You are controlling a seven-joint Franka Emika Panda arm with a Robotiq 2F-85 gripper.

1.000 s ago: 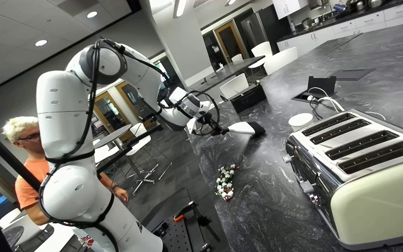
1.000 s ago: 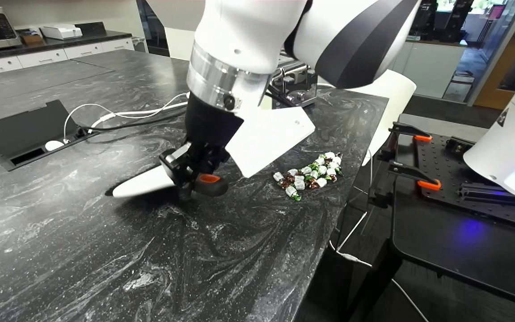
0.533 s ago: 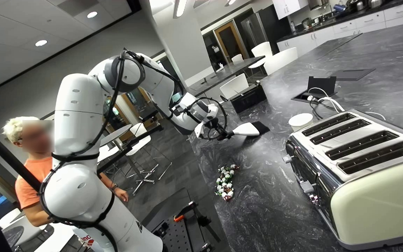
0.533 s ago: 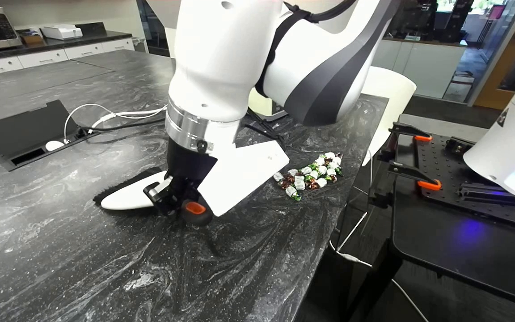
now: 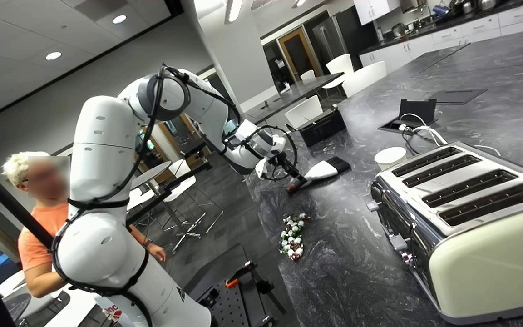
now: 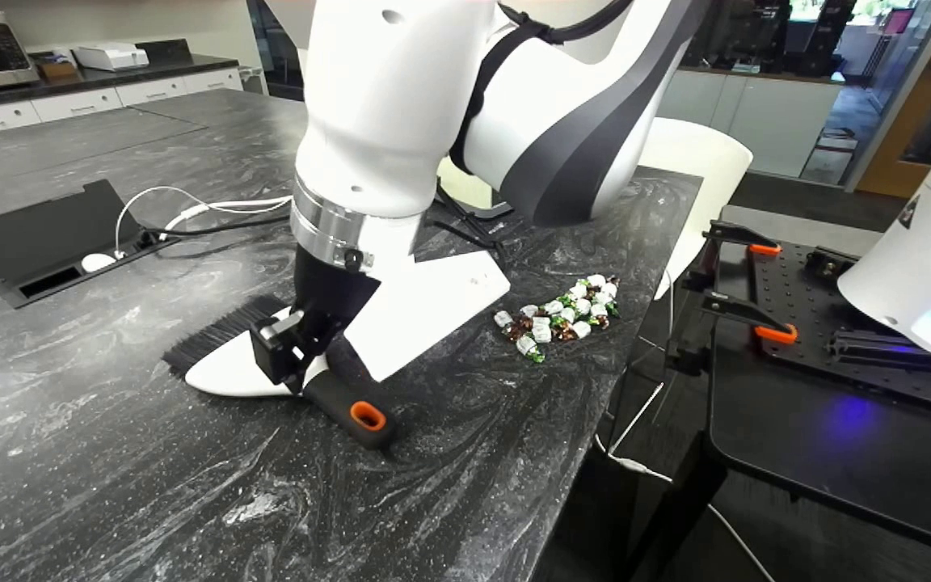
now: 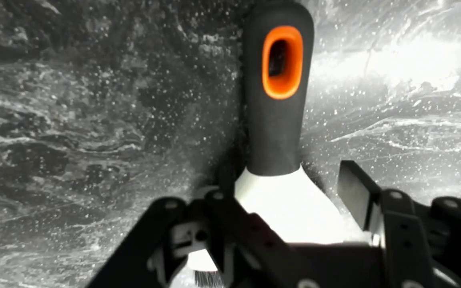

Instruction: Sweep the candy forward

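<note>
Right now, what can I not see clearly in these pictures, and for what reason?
Toaster: in an exterior view, mostly hidden behind the robot arm.
Brush bristles: in the wrist view, mostly lost behind the gripper or past the bottom edge.
Person's face: blurred in an exterior view.
Candy: in both exterior views, too small and crowded for a sure count.

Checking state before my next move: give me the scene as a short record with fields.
candy: loose cluster of white, green and brown pieces, near the edge of the countertop
brush: lying on the countertop, apart from the candy
jaws: open, a gap showing beside the brush's white neck in the wrist view
toaster: on the countertop, a white container next to it
person: orange shirt, partly hidden by the robot arm
</note>
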